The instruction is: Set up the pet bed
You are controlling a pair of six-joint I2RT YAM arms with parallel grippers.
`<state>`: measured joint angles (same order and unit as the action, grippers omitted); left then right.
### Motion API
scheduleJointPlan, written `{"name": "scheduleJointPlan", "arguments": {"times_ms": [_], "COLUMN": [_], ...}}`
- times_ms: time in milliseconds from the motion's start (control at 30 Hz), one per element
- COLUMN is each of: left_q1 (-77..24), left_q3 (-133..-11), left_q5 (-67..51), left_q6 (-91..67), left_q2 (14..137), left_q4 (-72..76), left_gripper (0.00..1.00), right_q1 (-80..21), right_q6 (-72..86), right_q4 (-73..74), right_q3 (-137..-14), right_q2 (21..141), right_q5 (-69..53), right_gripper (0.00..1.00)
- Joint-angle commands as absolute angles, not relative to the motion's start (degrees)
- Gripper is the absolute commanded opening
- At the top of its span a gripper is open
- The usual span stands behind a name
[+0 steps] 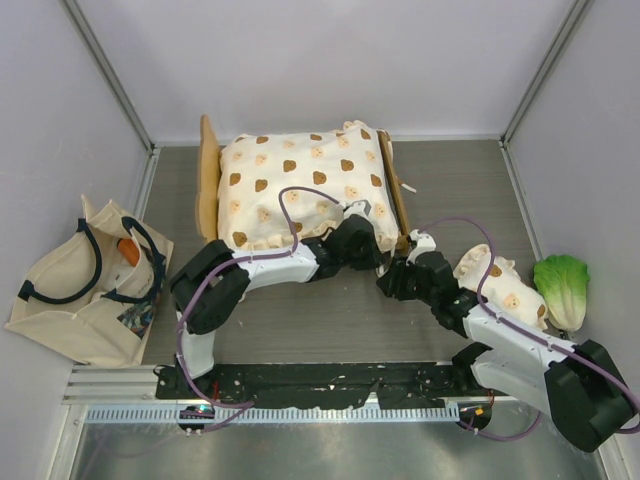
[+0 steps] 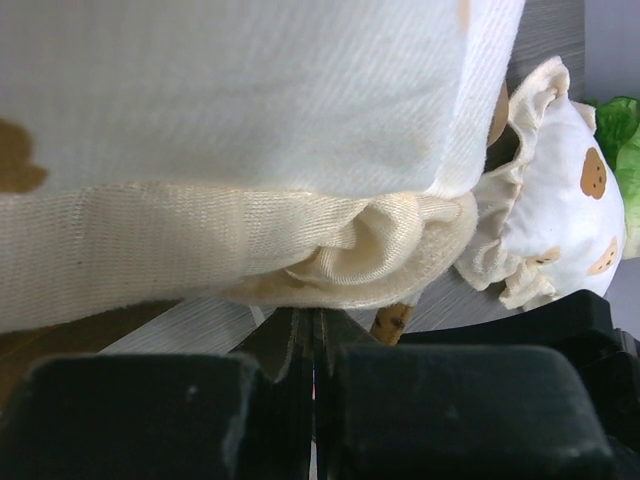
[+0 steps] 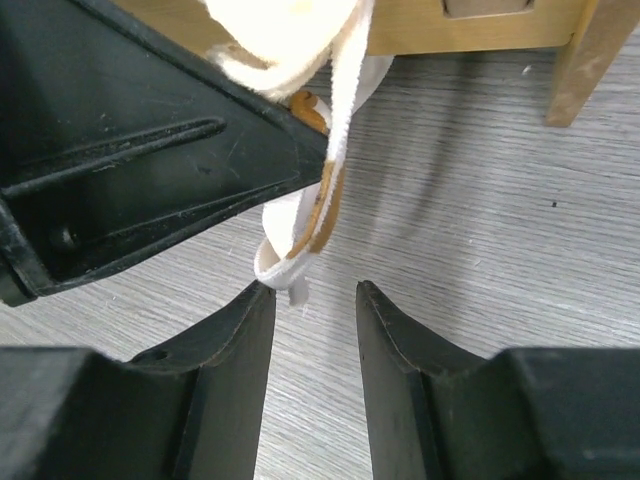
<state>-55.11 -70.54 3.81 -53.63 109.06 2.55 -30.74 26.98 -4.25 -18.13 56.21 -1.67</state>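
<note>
The pet bed [image 1: 208, 180] is a light-wood frame at the back middle, with the cream bear-print cushion [image 1: 300, 185] lying on it. My left gripper [image 1: 365, 235] is at the cushion's near right corner. In the left wrist view it [image 2: 315, 320] is shut, its tips pinching the cushion's tie strap [image 2: 350, 250]. My right gripper [image 1: 392, 278] is close beside it, just in front of the bed. In the right wrist view it [image 3: 315, 290] is open and empty over the table. The white and tan tie strap [image 3: 305, 225] dangles just ahead of its left finger. The wooden rail [image 3: 460, 25] and a leg [image 3: 590, 60] lie beyond.
A small frilled bear-print pillow [image 1: 497, 283] lies under my right arm and also shows in the left wrist view [image 2: 560, 190]. A green lettuce toy [image 1: 562, 288] lies at the far right. A beige tote bag [image 1: 85, 285] with black handles lies at the left. Grey walls enclose the table.
</note>
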Motion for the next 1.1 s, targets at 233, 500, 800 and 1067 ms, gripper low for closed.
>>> {"name": "scheduleJointPlan", "arguments": {"times_ms": [233, 500, 800, 1067], "left_q1": [-54.76, -54.67, -54.58, -54.4], "left_q3": [-72.69, -72.77, -72.51, -72.33], "left_q5": [3.25, 2.9, 2.81, 2.64], "left_q6": [-54.84, -55.55, -55.9, -56.34], "left_q2": [109.77, 109.78, 109.69, 109.6], "left_q4": [4.39, 4.75, 5.1, 5.71], "left_gripper": [0.0, 0.0, 0.0, 0.0], "right_q1": [-30.94, -30.94, -30.94, -31.03], "right_q6": [26.64, 26.54, 26.1, 26.02], "right_q4": [-12.39, -15.38, -16.87, -16.52], "right_q3": [-16.7, -16.61, -15.64, -15.38], "right_q2": [54.4, 58.8, 60.11, 60.29], "right_q5": [-1.94, -1.76, -1.58, -1.85], "right_gripper": [0.44, 0.43, 0.27, 0.31]}}
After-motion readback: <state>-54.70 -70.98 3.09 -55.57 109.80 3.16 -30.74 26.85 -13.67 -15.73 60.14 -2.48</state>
